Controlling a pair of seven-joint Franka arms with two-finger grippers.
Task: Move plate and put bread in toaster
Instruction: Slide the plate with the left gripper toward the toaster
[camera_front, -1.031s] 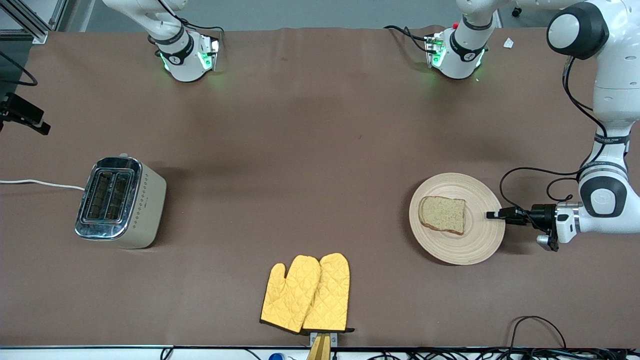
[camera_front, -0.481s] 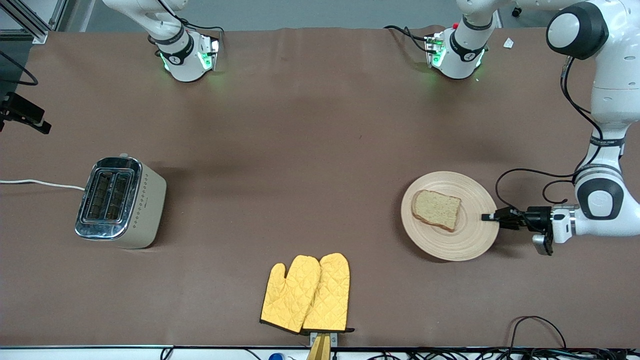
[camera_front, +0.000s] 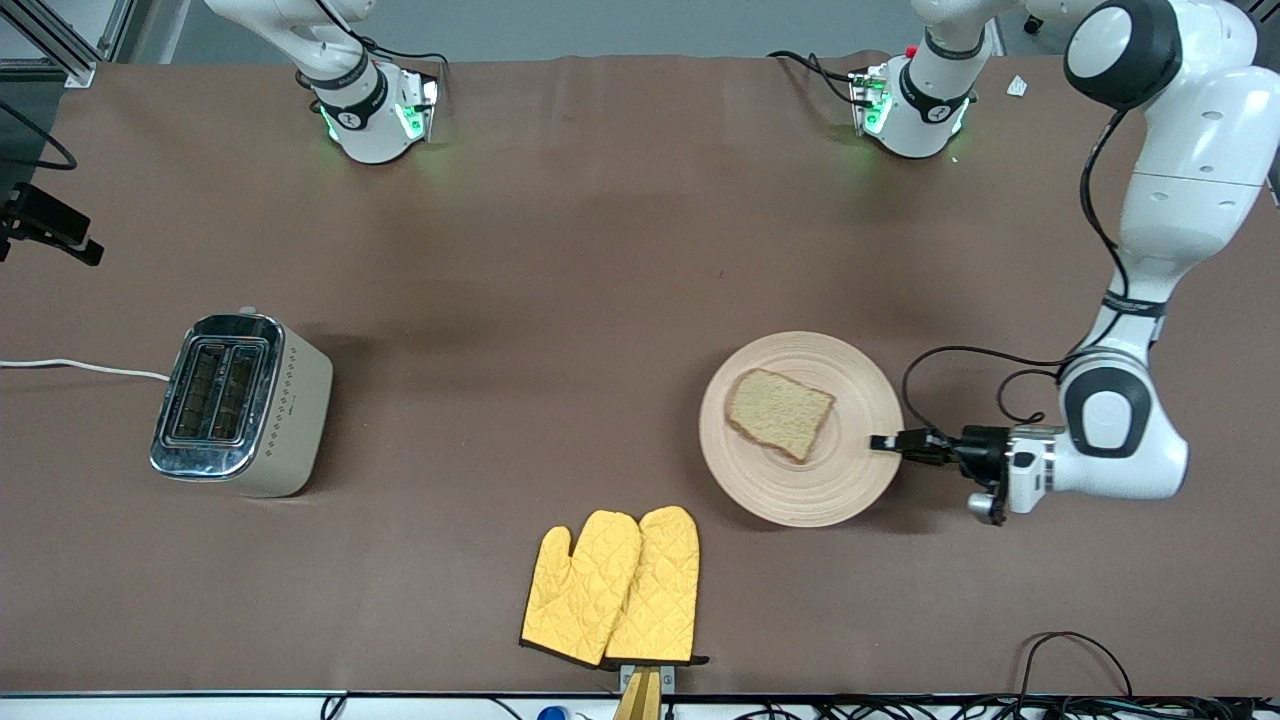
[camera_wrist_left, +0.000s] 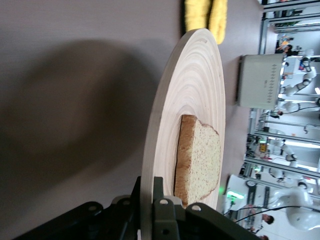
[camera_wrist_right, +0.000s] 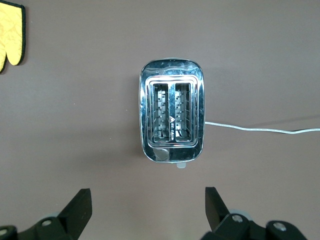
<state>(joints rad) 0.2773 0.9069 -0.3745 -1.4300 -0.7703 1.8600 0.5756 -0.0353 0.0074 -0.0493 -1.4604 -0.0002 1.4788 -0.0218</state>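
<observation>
While left hand (camera_front: 885, 443) grips plate (camera_front: 800, 495), bread (camera_front: 778, 413) on it.

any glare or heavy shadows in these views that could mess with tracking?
Front view: green LED glow at both arm bases, soft shadow beside the toaster. Left wrist view: the plate, pinched by the left gripper, throws a broad dark shadow on the table. Right wrist view: chrome toaster top mirrors bright light; right gripper open above it.

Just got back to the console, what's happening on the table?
The left gripper is shut on the rim of the plate, which carries the bread and sits toward the left arm's end of the table. The right gripper hangs open over the toaster, whose slots are empty. Yellow mitts lie nearest the front camera.
</observation>
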